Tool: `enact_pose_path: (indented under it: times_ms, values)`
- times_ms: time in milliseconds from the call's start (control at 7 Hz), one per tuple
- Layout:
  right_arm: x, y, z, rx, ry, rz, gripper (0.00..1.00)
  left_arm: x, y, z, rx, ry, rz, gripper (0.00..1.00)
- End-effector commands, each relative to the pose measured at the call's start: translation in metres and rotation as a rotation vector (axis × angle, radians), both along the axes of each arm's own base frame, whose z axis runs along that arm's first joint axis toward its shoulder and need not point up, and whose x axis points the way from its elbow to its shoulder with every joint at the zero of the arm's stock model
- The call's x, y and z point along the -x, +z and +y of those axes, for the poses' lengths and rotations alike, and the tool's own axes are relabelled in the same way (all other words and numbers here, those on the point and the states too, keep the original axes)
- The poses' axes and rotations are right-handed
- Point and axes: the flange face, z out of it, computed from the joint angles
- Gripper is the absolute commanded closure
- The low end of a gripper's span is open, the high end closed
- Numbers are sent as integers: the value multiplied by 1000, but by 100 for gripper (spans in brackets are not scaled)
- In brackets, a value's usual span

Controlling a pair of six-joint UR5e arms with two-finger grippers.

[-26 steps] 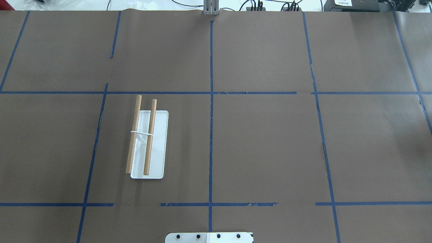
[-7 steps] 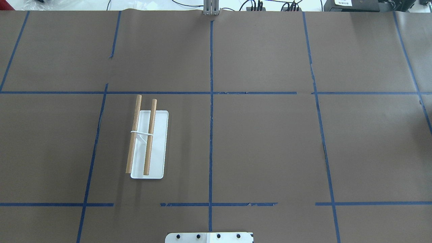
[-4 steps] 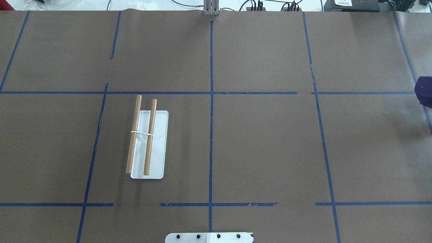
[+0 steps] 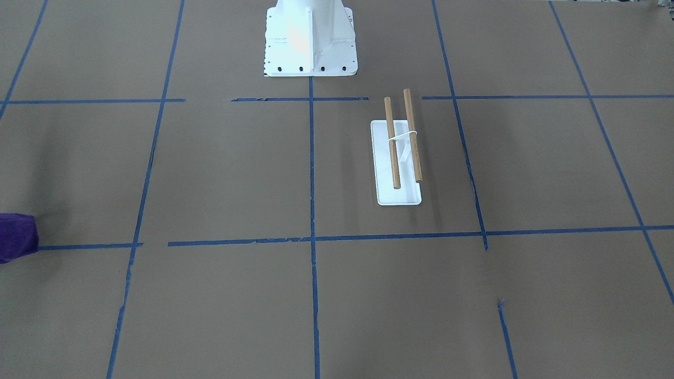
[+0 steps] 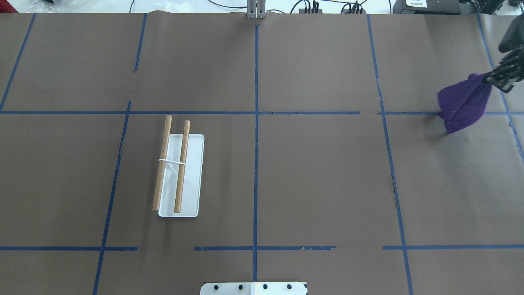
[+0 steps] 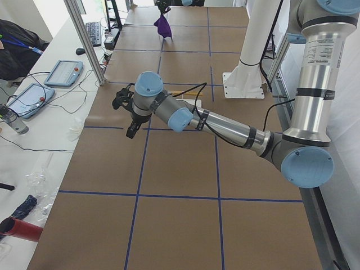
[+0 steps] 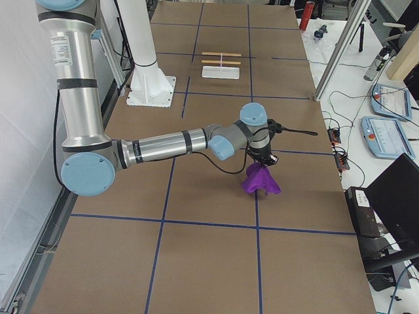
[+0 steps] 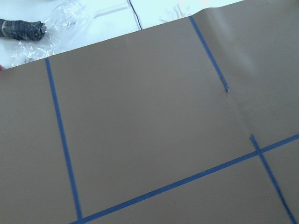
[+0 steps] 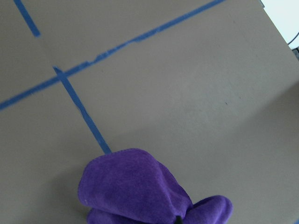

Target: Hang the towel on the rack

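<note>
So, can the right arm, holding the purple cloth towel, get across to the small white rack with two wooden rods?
Probably yes. The right gripper grips the purple cloth towel far on the robot's right; the white rack stands left of centre. Only bare brown table lies between, but the reach is long.

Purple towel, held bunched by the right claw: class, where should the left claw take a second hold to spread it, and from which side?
Probably the loose lower corner of the purple towel, approached from the side facing the rack. The right claw pinches the top, so the cloth hangs in folds below it and only the bottom edge looks free.
</note>
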Motion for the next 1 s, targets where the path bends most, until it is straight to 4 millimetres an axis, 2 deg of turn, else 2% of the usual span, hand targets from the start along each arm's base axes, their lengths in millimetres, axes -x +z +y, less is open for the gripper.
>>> enact_pose_path:
  times_ms: [0, 143, 286, 429, 571, 714, 857]
  values:
    - [87, -107, 20, 102, 70, -183, 100, -107, -88, -6, 203, -13, 170, 0]
    - [131, -147, 46, 135, 100, -240, 100, -152, -129, -5, 309, -20, 240, 0]
    - [172, -188, 56, 90, 92, -272, 100, -202, -176, -3, 425, -13, 302, 0]
    - [201, -218, 62, 61, 71, -276, 100, -248, -206, 4, 548, -47, 342, 0]
    - [227, -250, 73, 42, 52, -291, 100, -292, -229, 13, 638, -99, 367, 0]
    - [251, -277, 90, 92, 100, -348, 100, -326, -246, 12, 747, -167, 397, 0]
    - [268, -298, 108, 104, 129, -390, 100, -350, -260, 12, 850, -198, 418, 0]
